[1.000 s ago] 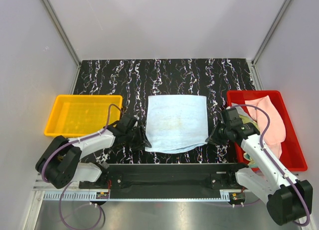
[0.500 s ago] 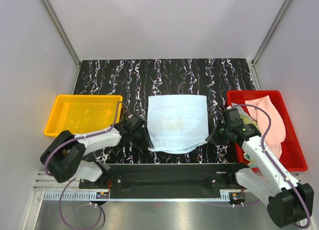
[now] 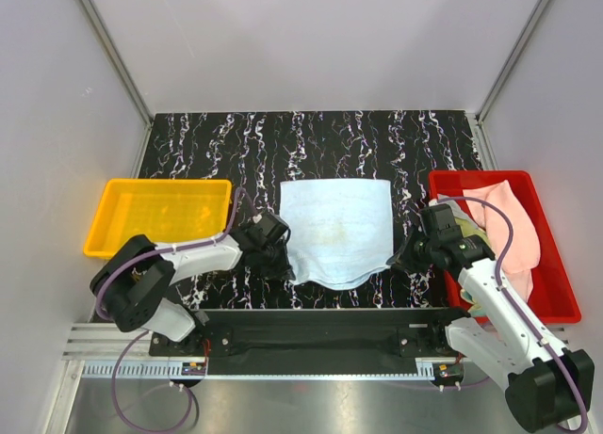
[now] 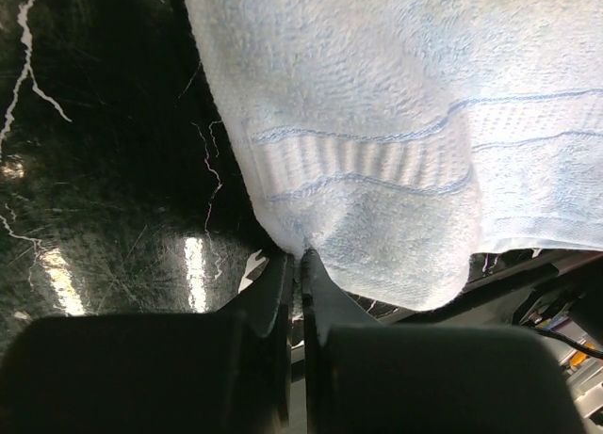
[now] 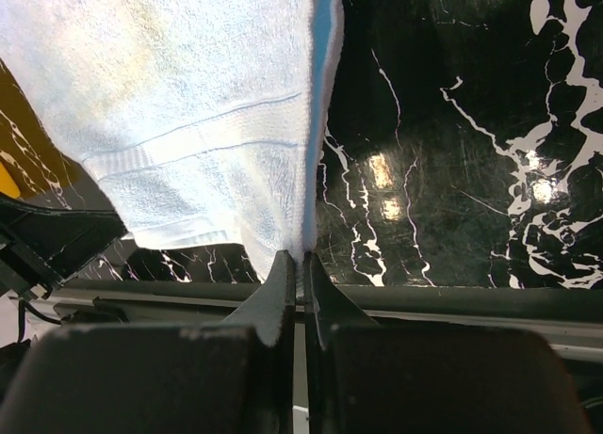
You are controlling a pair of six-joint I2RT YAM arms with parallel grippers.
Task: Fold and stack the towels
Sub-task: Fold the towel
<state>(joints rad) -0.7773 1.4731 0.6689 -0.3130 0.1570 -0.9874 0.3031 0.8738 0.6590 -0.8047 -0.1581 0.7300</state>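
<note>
**Light blue towel pinched at both near corners, trays on either side**

The light blue towel [image 3: 336, 229] lies in the middle of the black, white-veined table [image 3: 236, 152], between the two trays; its far part rests flat on the surface, with the far edge straight; its near edge bows in a shallow curve between the two grippers.

The left gripper [image 3: 285, 262] is closed on the towel's near left corner; in the left wrist view the two fingers meet with the hem of the cloth caught between their tips, and a woven band runs across the towel just above them.

The right gripper [image 3: 399, 259] is likewise clamped on the near right corner; in the right wrist view its fingers are pressed together on the edge of the cloth, which rises away from them as a thin folded side.

The yellow tray [image 3: 160, 183] stands at the left of the table, apart from the towel, its floor in full view.

The red tray [image 3: 476, 175] stands at the right edge; a pink towel [image 3: 513, 227] lies crumpled in it, reaching from the far end toward the near right side; a yellow-green cloth [image 3: 471, 236] shows beside it at the tray's left wall, partly hidden by the right arm and its cable.
</note>
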